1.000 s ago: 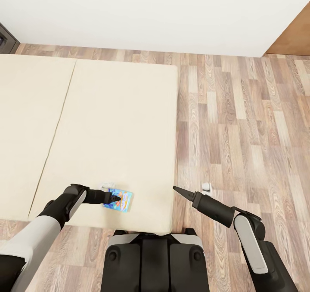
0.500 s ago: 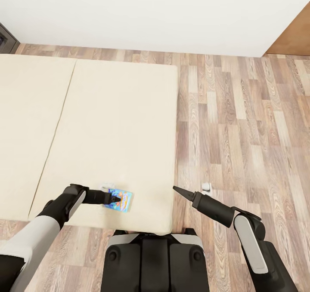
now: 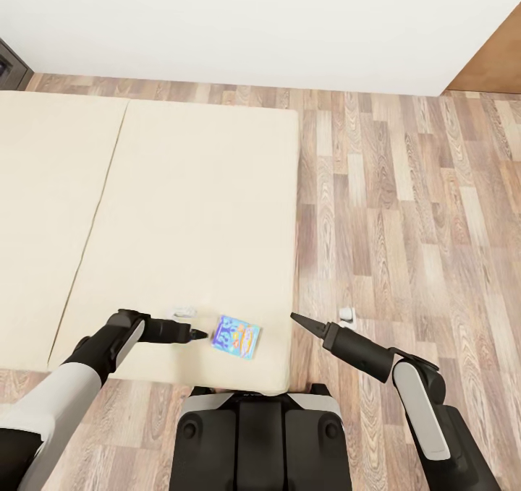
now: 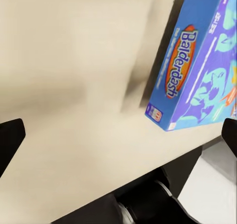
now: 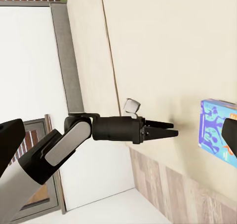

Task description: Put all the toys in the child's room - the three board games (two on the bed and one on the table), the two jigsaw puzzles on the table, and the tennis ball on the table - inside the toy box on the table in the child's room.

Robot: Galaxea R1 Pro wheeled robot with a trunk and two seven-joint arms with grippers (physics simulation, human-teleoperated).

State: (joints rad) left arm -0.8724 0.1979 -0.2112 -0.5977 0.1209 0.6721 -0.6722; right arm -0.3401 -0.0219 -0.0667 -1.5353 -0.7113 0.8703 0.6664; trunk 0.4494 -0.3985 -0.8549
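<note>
the blue board game (image 3: 236, 336) lies flat on the bed (image 3: 181, 209) near its front edge, not yet picked up, so carrying it to the toy box looks undone. the left hand (image 3: 200, 335), just beside it, holds nothing, fingers wide open. the right hand (image 3: 295, 318) is empty; i cannot tell its opening.

Blue board game (image 3: 236, 336) slides away from left gripper (image 3: 200, 335), toward the bed's (image 3: 188, 209) right edge. No longer touching the gripper.

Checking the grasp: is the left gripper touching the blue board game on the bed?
Apart. In the head view, bare mattress shows between the left gripper and the blue board game; the right wrist view shows the same gap.
</note>
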